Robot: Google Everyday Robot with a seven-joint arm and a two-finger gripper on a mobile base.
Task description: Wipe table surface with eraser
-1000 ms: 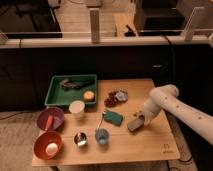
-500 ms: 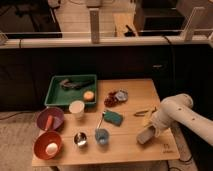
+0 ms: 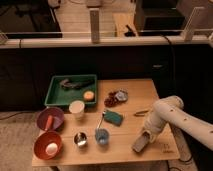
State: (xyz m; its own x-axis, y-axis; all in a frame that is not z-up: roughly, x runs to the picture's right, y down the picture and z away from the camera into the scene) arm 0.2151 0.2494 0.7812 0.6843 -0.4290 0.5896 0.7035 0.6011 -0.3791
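The eraser (image 3: 139, 144), a small grey-brown block, rests on the table surface (image 3: 125, 152) near the front right corner, just left of a small dark logo (image 3: 165, 146). My gripper (image 3: 143, 138) comes down from the white arm (image 3: 167, 112) on the right. It is shut on the eraser and presses it against the light tan wood.
A teal sponge (image 3: 113, 117) lies mid-table. A blue cup (image 3: 101, 136) and a metal cup (image 3: 80, 139) stand left of the eraser. A green tray (image 3: 56, 95), a white cup (image 3: 76, 107), two bowls (image 3: 48, 145) and a reddish snack bag (image 3: 116, 97) fill the left and back.
My gripper has carried the eraser from beside the teal sponge toward the front right of the table, then slightly left along the front edge.
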